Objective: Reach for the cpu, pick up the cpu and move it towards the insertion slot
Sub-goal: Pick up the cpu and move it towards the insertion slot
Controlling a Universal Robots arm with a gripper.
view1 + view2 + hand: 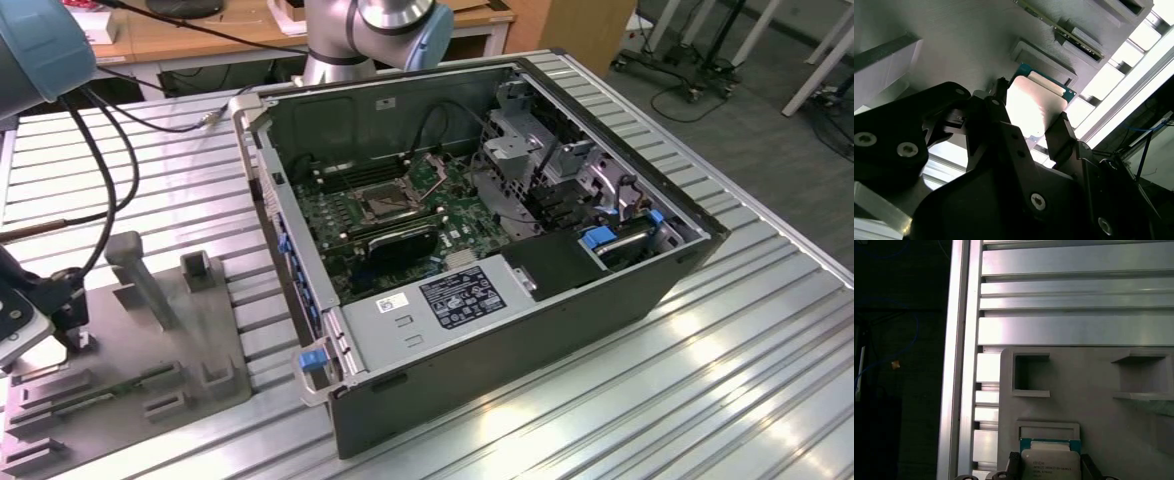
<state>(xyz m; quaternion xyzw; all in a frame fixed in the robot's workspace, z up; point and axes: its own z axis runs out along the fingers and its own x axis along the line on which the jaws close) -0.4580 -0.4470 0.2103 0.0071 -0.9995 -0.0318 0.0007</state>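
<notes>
Hand (1030,111) is closed narrow on the cpu (1036,105), with a finger against each of two opposite edges, at the grey tray (1094,400). The insertion slot (380,205) lies well apart inside the open computer case (534,335), toward the exterior view's right.

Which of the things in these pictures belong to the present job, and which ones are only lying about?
Job: small silvery square cpu; black gripper flanking it; silver-framed square insertion slot.
Lying about: grey plastic tray under the cpu; black metal computer case; white rectangular label; ribbed aluminium table.
</notes>
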